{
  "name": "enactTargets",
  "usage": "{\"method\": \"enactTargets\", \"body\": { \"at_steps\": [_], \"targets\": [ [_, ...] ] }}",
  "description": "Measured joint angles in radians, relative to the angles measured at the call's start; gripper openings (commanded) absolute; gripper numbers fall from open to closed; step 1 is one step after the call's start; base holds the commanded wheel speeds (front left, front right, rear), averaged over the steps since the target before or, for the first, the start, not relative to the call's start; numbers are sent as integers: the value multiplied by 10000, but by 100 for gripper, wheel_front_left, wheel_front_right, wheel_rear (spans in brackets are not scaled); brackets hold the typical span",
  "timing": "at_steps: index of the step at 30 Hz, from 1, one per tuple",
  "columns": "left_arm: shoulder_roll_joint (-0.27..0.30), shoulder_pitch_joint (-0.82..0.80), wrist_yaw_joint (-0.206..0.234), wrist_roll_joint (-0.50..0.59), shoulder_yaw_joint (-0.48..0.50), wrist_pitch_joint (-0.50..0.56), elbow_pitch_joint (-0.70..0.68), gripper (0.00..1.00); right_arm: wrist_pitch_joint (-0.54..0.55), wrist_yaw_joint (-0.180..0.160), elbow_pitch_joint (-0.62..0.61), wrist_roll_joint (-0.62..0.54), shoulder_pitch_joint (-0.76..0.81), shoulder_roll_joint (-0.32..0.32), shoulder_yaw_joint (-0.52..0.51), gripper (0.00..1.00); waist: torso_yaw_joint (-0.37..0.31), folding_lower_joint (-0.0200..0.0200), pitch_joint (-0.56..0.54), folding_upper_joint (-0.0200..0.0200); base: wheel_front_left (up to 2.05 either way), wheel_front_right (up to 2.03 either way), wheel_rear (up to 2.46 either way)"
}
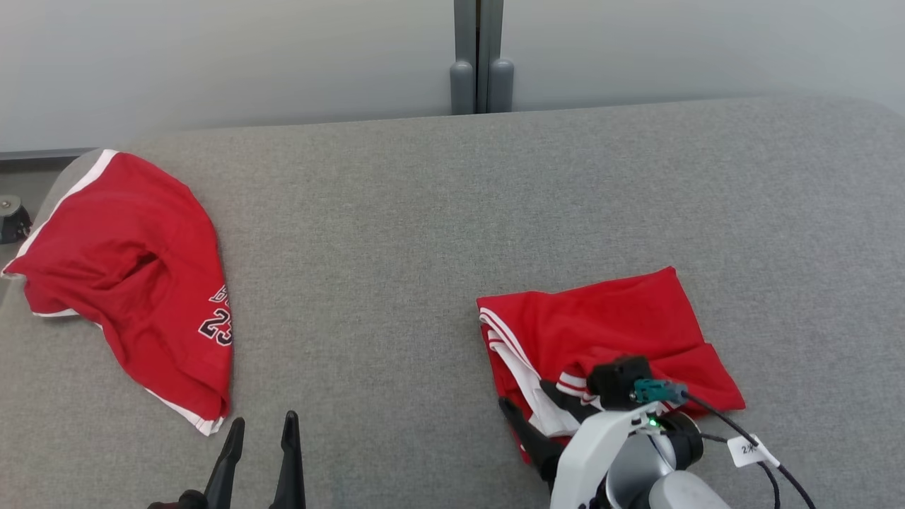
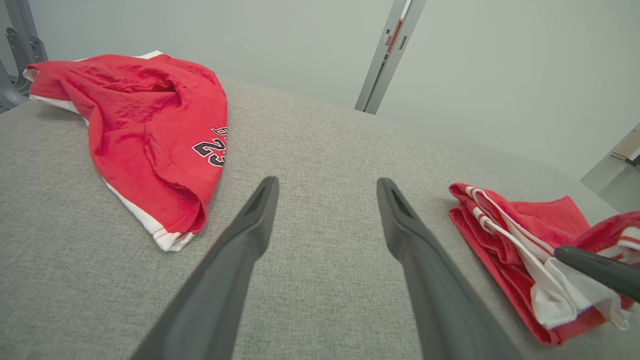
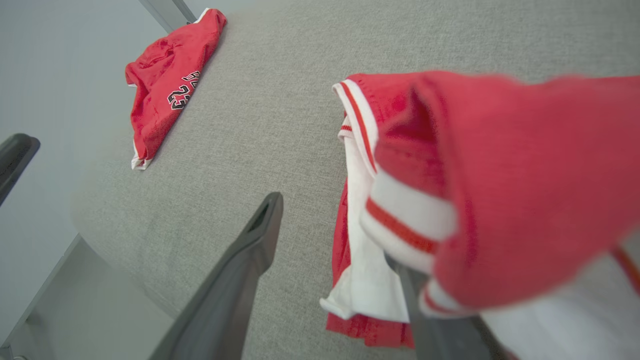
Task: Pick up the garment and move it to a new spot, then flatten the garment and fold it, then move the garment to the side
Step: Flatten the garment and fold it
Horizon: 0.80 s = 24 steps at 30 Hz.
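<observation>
The folded red garment lies on the right of the grey table. The right gripper is spread wide, with a loose flap draped over one finger. The left gripper gapes empty near a crumpled red number-23 jersey.

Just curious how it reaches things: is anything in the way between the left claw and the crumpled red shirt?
Nothing visible. Only bare grey tabletop lies between the open left gripper and the crumpled red shirt; the folded garment sits off to the right.
</observation>
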Motion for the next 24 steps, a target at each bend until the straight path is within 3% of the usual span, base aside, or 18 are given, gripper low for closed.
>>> {"method": "enactTargets", "body": {
  "at_steps": [9,13,19,24],
  "targets": [
    [0,244,0,-2,150,0,10,100,-516,0,-1450,247,1097,-36,658,100,-165,0,-351,0,0,0,0],
    [0,312,0,29,244,0,-21,100,-715,0,-2592,399,1542,-568,454,100,-259,0,-492,0,0,0,0],
    [0,371,0,77,395,0,-61,100,-874,0,-3847,840,2072,-1423,-328,100,-389,0,-576,0,0,0,0],
    [-2,380,-8,136,424,0,-63,100,-1248,0,-4282,1072,2391,-1841,-1770,100,-360,0,-634,0,0,0,0]
  ]
}}
